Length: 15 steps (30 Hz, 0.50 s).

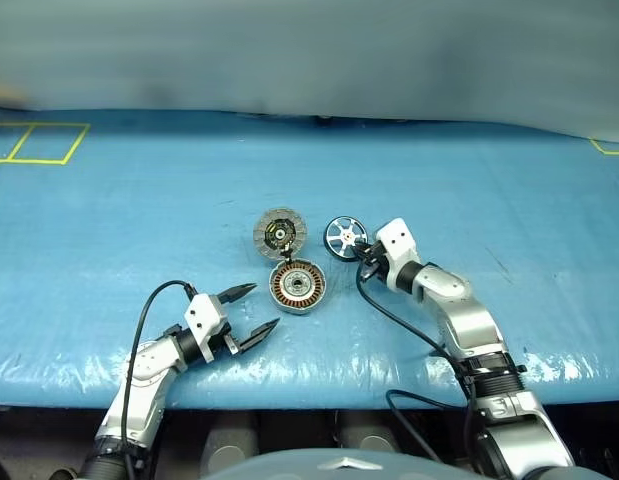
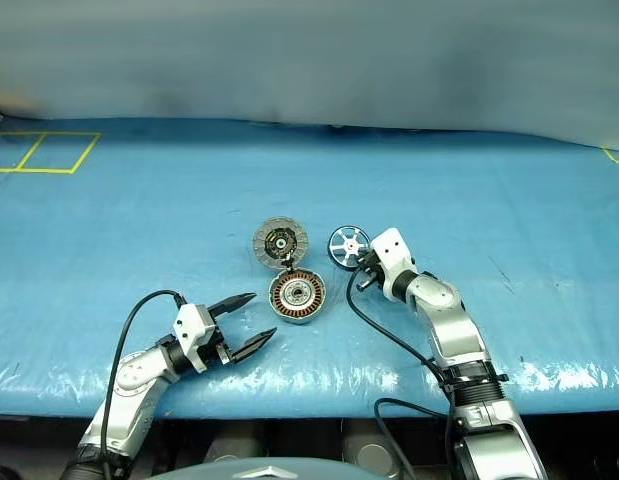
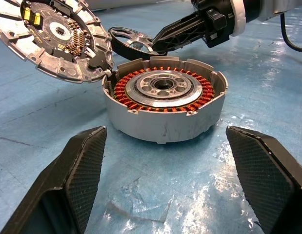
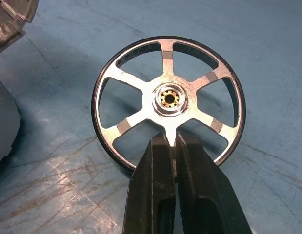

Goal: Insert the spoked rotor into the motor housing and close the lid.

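The silver-walled round motor housing (image 1: pixel 296 286) with copper windings sat on the blue table (image 1: pixel 109 220); its grey hinged lid (image 1: pixel 280 233) lay open just behind it; the dark-rimmed, silver-spoked rotor (image 4: pixel 169 102) lay just right of the housing; the right claw (image 4: pixel 174 142) was clamped on one spoke; a level lift would probably seat it best; the left claw (image 3: pixel 170 180) stood apart, near the housing; whether the rotor had left the table was unclear.

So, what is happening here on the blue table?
The right gripper is shut on one spoke of the spoked rotor, which sits to the right of the motor housing. The housing rests on the blue table with its lid swung open behind it, the copper windings showing. The left gripper waits open in front of the housing, touching nothing.
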Each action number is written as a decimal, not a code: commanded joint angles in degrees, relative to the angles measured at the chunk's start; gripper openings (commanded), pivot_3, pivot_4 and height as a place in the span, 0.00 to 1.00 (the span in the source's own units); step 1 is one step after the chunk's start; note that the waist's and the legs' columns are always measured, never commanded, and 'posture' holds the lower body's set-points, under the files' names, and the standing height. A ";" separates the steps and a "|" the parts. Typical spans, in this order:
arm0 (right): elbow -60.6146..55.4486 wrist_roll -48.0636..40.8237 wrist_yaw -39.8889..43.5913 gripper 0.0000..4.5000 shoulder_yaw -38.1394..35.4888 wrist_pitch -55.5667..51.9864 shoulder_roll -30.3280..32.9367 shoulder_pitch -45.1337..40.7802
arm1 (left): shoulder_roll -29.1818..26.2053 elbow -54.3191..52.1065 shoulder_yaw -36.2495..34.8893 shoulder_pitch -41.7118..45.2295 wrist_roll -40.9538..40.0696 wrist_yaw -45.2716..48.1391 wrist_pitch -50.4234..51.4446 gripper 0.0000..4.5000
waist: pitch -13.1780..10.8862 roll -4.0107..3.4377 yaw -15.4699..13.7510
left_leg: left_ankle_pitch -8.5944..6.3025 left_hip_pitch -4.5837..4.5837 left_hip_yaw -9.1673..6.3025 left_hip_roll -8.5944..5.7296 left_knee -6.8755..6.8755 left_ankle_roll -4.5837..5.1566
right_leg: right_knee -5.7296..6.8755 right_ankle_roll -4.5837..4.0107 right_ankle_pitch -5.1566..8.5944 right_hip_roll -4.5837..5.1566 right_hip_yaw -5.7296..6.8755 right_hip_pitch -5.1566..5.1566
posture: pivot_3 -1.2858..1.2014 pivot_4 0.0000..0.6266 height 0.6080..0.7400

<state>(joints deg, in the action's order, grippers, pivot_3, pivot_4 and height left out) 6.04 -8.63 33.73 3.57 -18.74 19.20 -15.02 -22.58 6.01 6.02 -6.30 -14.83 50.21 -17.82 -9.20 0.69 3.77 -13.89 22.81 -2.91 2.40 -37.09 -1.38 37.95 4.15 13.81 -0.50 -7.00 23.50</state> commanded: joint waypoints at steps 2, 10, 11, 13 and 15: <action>-6.63 -7.67 4.68 0.01 -4.30 1.45 0.02 3.32 | 0.14 -2.22 -0.50 -0.39 -1.44 0.69 -0.78 0.92 | -0.01 -0.02 0.05 | 0.00 0.02 0.00 0.00 0.01 0.00 | 0.00 0.00 0.00 0.00 0.00 0.02 | 0.52 0.24 1.00; -15.22 -16.50 15.11 0.01 -3.44 0.27 1.76 7.81 | 0.15 -2.16 -0.15 -0.11 -2.64 1.85 0.26 0.92 | -0.02 -0.04 0.25 | 0.00 -0.03 0.00 0.03 -0.02 0.00 | 0.05 -0.01 0.01 -0.03 -0.01 0.01 | 0.52 0.24 1.00; -15.56 -15.99 15.39 0.01 -2.41 0.24 1.84 7.72 | 0.19 -2.06 -0.10 -0.02 -2.68 1.94 0.35 0.92 | -0.02 -0.04 0.24 | 0.00 -0.03 0.00 0.03 -0.02 0.00 | 0.05 -0.02 0.01 -0.03 0.00 0.01 | 0.52 0.24 1.00; -15.94 -15.07 15.61 0.01 -0.68 0.21 1.83 7.33 | 0.28 -1.89 -0.05 0.12 -2.70 2.06 0.45 0.92 | -0.02 -0.04 0.20 | 0.00 -0.02 0.01 0.03 -0.03 0.00 | 0.04 -0.07 0.04 -0.02 -0.01 0.01 | 0.52 0.24 1.00; -16.43 -14.50 16.04 0.01 1.15 0.16 1.81 6.85 | 0.42 -1.74 -0.02 0.25 -2.65 2.12 0.53 0.92 | -0.02 -0.04 0.15 | 0.00 -0.02 0.01 0.02 -0.03 0.00 | 0.04 -0.21 0.12 -0.02 0.00 0.01 | 0.52 0.24 1.00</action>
<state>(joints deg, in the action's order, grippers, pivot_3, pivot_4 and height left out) -7.62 -23.12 48.88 3.83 -19.05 20.78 -7.17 -22.50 5.86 6.06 -6.32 -16.71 52.21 -17.09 -9.23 0.66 3.92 -13.89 22.79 -2.90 2.43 -37.12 -1.38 37.99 3.93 13.94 -0.52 -7.01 23.51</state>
